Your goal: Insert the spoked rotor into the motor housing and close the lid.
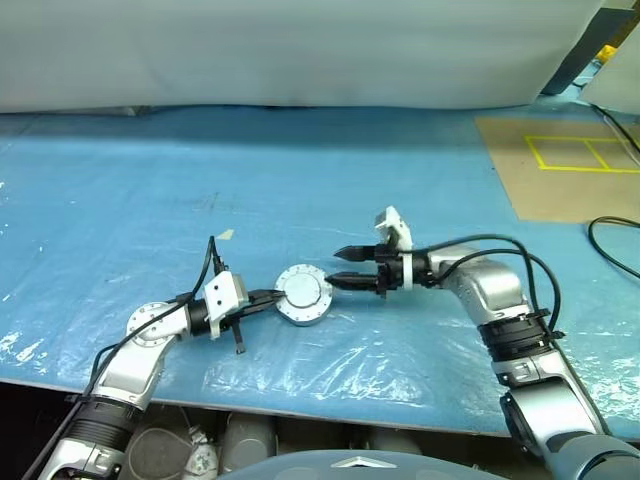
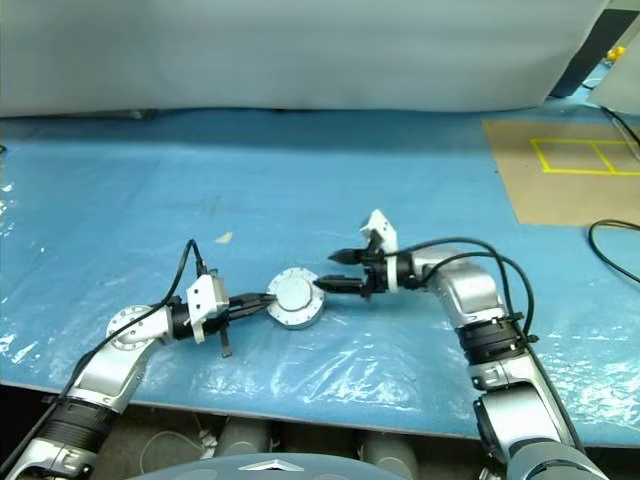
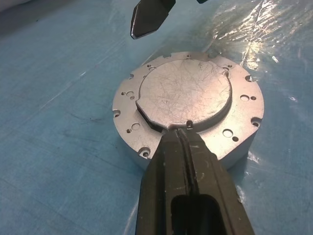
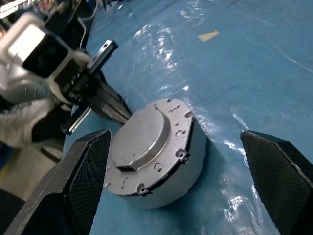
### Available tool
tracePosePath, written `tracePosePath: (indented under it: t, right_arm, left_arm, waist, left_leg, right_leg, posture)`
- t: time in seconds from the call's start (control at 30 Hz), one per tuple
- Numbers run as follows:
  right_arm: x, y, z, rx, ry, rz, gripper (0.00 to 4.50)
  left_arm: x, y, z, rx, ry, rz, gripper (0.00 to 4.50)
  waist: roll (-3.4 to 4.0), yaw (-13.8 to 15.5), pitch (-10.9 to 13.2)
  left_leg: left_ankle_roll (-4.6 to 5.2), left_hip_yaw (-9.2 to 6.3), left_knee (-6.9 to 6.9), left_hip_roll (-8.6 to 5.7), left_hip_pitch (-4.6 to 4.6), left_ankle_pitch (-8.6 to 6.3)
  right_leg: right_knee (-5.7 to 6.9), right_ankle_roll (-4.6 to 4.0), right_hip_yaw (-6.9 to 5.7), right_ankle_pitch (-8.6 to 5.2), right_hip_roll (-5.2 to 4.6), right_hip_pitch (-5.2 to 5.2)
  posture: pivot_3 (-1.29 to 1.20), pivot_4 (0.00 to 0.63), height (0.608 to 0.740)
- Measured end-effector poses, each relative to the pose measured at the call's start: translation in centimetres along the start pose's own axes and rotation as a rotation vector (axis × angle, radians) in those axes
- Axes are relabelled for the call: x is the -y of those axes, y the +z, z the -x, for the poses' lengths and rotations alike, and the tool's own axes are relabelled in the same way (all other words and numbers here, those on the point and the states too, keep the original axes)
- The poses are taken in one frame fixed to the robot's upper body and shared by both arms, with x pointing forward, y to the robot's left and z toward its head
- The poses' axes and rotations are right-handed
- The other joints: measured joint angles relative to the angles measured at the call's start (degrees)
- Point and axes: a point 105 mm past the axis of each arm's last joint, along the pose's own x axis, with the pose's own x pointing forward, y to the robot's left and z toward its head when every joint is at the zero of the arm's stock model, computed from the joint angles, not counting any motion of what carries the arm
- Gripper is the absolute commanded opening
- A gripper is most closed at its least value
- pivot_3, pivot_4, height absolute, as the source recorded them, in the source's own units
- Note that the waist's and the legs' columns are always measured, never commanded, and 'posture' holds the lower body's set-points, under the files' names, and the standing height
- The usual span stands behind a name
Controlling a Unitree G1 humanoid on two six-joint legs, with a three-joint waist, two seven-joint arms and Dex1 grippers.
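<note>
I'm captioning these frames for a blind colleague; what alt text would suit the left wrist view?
A round grey metal lid, plain face up, sits closed on the silver motor housing on blue plastic sheeting. The left claw, shut, rests its tips at the lid's near edge, and a fingertip of the open right claw hangs beyond.
</note>
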Motion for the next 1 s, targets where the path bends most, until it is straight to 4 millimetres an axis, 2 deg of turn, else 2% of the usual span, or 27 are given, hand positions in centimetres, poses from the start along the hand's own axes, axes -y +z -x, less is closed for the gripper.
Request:
tracePosePath:
  t: [0.13,0.23,0.33,0.57,0.87,1.0]
  right_arm:
    - [0.6,-1.3,1.5,-0.025,-0.045,-0.220,4.46]
    - [0.4,-4.2,1.9,-0.085,-0.053,-0.372,4.46]
    - [-0.5,-4.4,1.4,-0.094,-0.017,-0.422,4.46]
    - [-2.5,-4.5,-1.8,-0.077,0.095,-0.513,4.46]
    - [-1.8,-3.9,-3.2,-0.014,0.076,-0.560,4.46]
    - [-1.5,-4.0,-3.6,0.005,0.054,-0.560,3.56]
  left_arm:
    - [0.0,0.0,0.0,0.002,-0.002,-0.004,0.00]
    - [0.1,0.0,0.0,0.003,-0.002,-0.004,0.00]
    - [0.0,0.0,0.2,0.002,0.003,-0.004,0.00]
    - [0.0,0.0,0.1,0.003,-0.001,-0.004,0.00]
    - [0.2,0.0,0.2,0.004,-0.002,-0.001,0.00]
    - [0.2,0.0,0.2,0.004,-0.002,-0.002,0.00]
  waist:
    - [0.01,0.1,0.0]
    - [0.02,0.2,0.0]
    - [0.09,0.2,0.0]
    - [0.10,0.2,0.0]
    - [0.10,0.1,0.0]
    - [0.10,0.0,0.0]
  left_leg:
    - [-0.13,0.04,-0.01,0.02,-0.01,0.07]
    - [-0.14,0.08,-0.02,0.02,-0.07,0.07]
    - [-0.14,0.08,-0.01,0.04,-0.01,0.08]
    - [-0.16,0.11,-0.01,0.04,-0.15,0.09]
    - [-0.17,0.39,-0.01,0.06,-0.16,0.09]
    - [-0.18,0.42,-0.02,0.06,-0.17,0.09]
  right_leg:
    - [-0.01,0.00,-0.01,0.00,0.01,-0.03]
    - [-0.01,0.00,-0.02,0.00,0.01,-0.08]
    - [0.03,0.01,-0.01,0.00,0.01,-0.09]
    - [0.04,0.01,-0.01,0.00,0.00,-0.22]
    - [0.07,0.01,-0.02,0.00,0.00,-0.27]
    - [0.07,0.01,-0.02,0.00,0.00,-0.27]
  posture:
    - [0.00,0.150,0.740]
    - [0.00,0.150,0.740]
    - [0.00,0.150,0.740]
    - [0.00,0.150,0.740]
    - [0.00,0.150,0.740]
    - [0.00,0.150,0.740]
